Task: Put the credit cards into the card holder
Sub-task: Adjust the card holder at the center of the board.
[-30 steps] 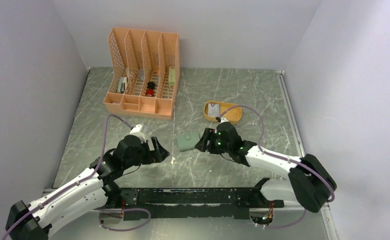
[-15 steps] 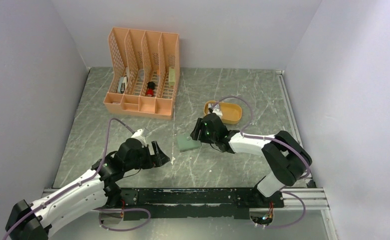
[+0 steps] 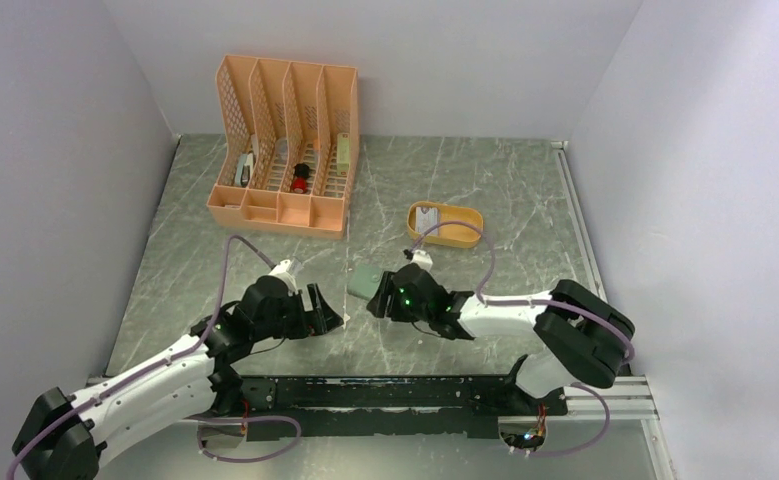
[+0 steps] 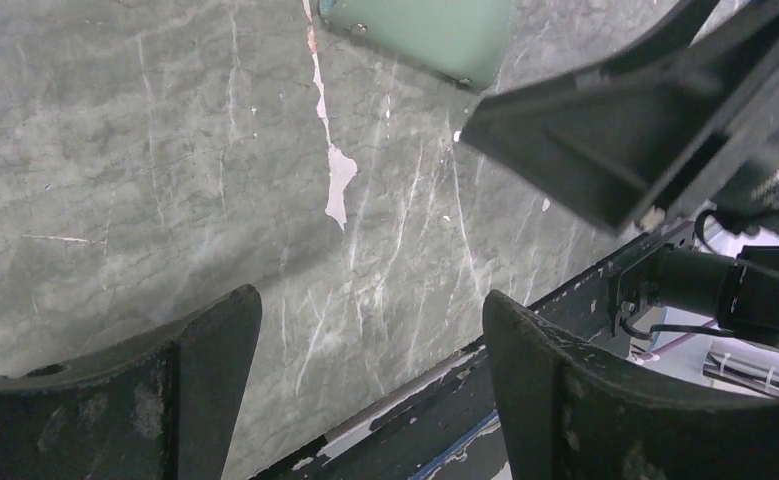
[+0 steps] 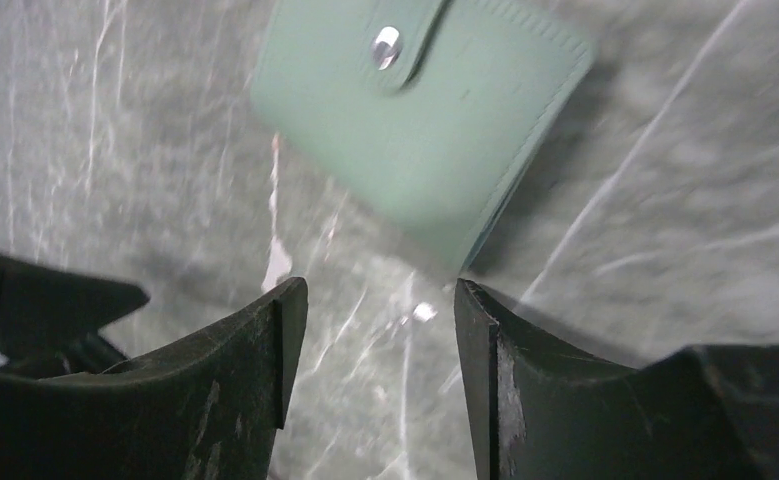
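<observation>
Card holder [image 5: 420, 125], smooth sage-green square, snapped shut; left tool [image 4: 365, 345] and right tool [image 5: 377, 335] gape empty.

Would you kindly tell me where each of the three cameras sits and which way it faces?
Top external: fixed high behind the arm bases, looking down over the table; both arms show, left gripper and right gripper close to the card holder.
Left wrist: on the left arm, looking down past its own open fingers at the table; card holder at the top edge.
Right wrist: on the right arm, looking down between its own fingers at the closed card holder.
Shared: all three views show the card holder.
</observation>
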You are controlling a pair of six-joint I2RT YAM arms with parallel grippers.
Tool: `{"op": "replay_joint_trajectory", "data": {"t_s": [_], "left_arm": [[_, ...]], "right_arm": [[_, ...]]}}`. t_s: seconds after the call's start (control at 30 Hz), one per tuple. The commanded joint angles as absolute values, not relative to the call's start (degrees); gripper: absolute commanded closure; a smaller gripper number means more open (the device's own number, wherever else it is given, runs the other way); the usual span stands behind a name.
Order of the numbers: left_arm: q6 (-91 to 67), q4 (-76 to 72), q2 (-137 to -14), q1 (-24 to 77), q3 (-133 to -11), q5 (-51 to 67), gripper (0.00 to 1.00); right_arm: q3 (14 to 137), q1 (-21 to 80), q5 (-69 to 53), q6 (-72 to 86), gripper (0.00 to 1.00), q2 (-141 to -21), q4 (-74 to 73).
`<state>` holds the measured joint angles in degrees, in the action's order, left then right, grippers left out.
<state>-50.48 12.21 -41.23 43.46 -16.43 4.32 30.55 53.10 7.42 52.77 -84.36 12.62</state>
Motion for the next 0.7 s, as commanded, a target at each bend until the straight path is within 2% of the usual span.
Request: {"op": "replay_joint_trajectory", "data": {"t_s": [0.0,0.17,0.3,0.47,0.67], "left_arm": [[-50.76,8.47,-42.36,43.86,-16.75,6.42,0.15],[-50.23,10.63,-41.23,43.79,-17.3,5.19,0.15],[-50.4,12.64,-39.55,43.86,-17.31,4.09,0.15],[-51.02,13.5,-38.49,43.85,-17.2,3.87,0.16],[-50.46,15.23,-38.7,43.81,-19.03,3.37,0.15]], "right_arm": [[29.06,57.85,8.95,57.27,0.4,-82.31,13.29],[32.08,59.08,13.98,52.41,0.38,-76.76,5.56],[35.94,53.12,14.82,45.02,0.36,-73.18,1.06],[42.37,43.19,4.99,35.09,0.35,-80.95,2.54],[48.61,41.83,0.36,31.21,0.31,-91.2,4.02]]}}
